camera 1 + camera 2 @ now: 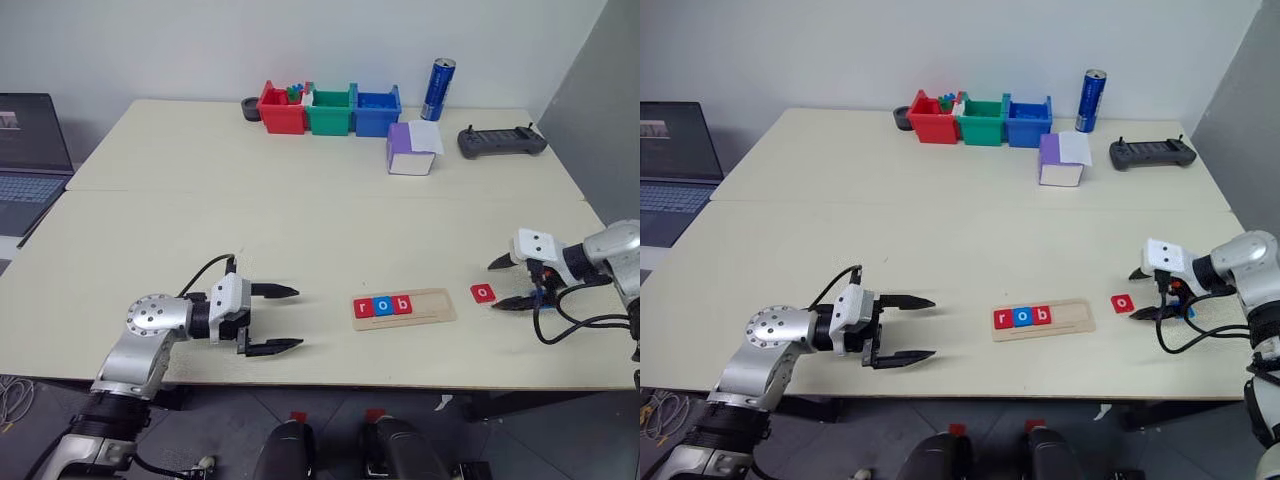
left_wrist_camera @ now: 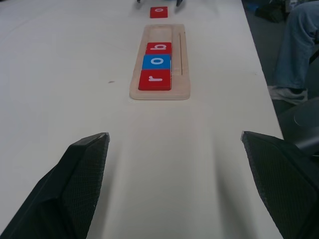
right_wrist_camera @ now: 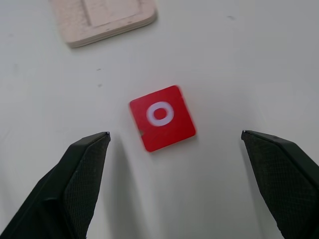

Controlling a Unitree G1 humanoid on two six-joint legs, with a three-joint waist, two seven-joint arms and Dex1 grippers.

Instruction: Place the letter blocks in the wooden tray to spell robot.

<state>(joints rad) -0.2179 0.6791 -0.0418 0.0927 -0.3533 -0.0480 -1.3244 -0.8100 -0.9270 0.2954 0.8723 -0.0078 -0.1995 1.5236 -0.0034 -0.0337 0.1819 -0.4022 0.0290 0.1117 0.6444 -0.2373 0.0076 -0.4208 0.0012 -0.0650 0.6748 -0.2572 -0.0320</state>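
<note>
**Right wrist view: red "o" tile centred ahead of the open right gripper**

Right wrist view shows you the small flat red square tile with a white "o" (image 3: 162,118) lying flat on the pale table (image 3: 259,59), between the lines of the two black fingers and a little ahead of their tips. The right gripper (image 1: 515,283) stands at full spread and holds nothing. The tile sits turned slightly askew to the fingers, so its edges do not run parallel to the pads.

From the head camera, note that this tile lies just beside the right-hand end of the long narrow pale-wood tray (image 1: 430,306), apart from it and not touching. The tray's long axis runs across the table from left to right. Its left part carries a red "r" tile (image 1: 364,307), a blue "o" tile (image 1: 383,305) and a red "b" tile (image 1: 402,304), edge to edge; the right part is bare.

The left gripper (image 1: 275,320), equally wide and empty, hovers well apart on the tray's far side. Judge the right arm the nearer: the likely approach is down onto the tile, then a short carry leftward to the fourth place.
</note>
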